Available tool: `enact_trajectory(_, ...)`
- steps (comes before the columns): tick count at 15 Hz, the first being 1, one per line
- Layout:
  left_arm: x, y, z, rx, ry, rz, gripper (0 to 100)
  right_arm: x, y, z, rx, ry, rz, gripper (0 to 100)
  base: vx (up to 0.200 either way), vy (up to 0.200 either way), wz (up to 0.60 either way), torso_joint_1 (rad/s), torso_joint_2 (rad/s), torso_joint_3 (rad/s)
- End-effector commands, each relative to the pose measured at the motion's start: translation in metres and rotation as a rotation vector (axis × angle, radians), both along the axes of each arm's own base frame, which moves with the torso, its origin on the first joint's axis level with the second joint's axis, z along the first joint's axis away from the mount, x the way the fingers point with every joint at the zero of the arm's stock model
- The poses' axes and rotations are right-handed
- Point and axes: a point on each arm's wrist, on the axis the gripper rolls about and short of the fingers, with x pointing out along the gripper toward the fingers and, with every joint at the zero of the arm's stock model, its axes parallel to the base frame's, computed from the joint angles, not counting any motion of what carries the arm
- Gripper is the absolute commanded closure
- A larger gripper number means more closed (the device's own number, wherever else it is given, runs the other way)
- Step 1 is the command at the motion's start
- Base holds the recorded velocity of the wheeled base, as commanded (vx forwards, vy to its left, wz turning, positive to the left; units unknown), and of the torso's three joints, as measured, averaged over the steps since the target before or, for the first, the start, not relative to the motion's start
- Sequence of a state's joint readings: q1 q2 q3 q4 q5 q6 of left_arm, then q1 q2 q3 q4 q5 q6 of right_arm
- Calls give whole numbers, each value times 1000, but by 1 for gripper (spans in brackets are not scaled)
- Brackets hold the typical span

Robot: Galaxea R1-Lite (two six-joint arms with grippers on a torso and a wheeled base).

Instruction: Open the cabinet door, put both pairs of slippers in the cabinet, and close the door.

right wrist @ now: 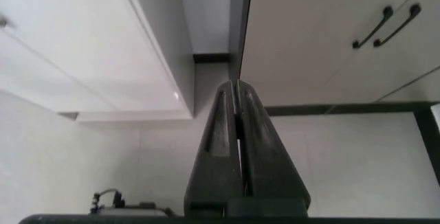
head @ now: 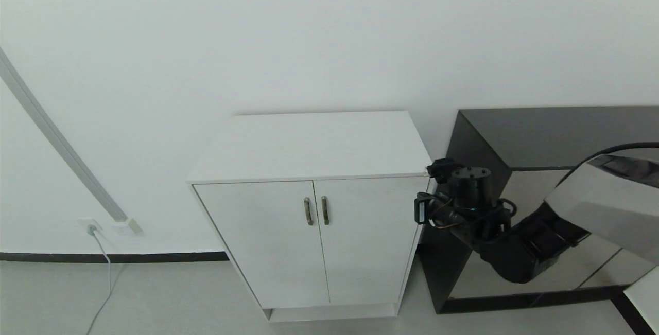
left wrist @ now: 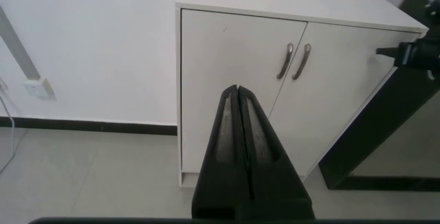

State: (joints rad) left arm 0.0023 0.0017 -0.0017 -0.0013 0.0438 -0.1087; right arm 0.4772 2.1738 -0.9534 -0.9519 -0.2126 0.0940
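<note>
Fingers pressed together, the right gripper (right wrist: 238, 83) hangs seemingly just right of the closed cabinet (head: 360, 237).

The white cabinet (head: 309, 144) is standing upright on the floor (head: 170, 299) with its back against the wall (head: 309, 41), its left door (head: 262, 242) and right door (head: 368, 237) both sitting shut and flush, their two slim metal handles (head: 308, 211) hanging vertical, just beside each other at the middle seam.
</note>
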Motion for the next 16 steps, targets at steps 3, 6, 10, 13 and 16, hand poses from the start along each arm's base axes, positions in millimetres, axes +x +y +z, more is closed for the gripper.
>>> enact_trajectory(3,0,0,0,0,0,1,100,-30,-70,38,12,-30,-142,100,0,0,0,0,0,0)
enact_trajectory(6,0,0,0,0,0,1,100,-52,-106,46,-2,-23,-222,100,0,0,0,0,0,0)
enact_trajectory(10,0,0,0,-2,0,1,100,-88,-144,53,-11,-19,-293,100,0,0,0,0,0,0)
enact_trajectory(13,0,0,0,-2,0,1,100,-117,-160,58,-13,-29,-266,100,0,0,0,0,0,0)
enact_trajectory(16,0,0,0,-2,0,1,100,-143,-164,58,-11,-30,-259,100,0,0,0,0,0,0)
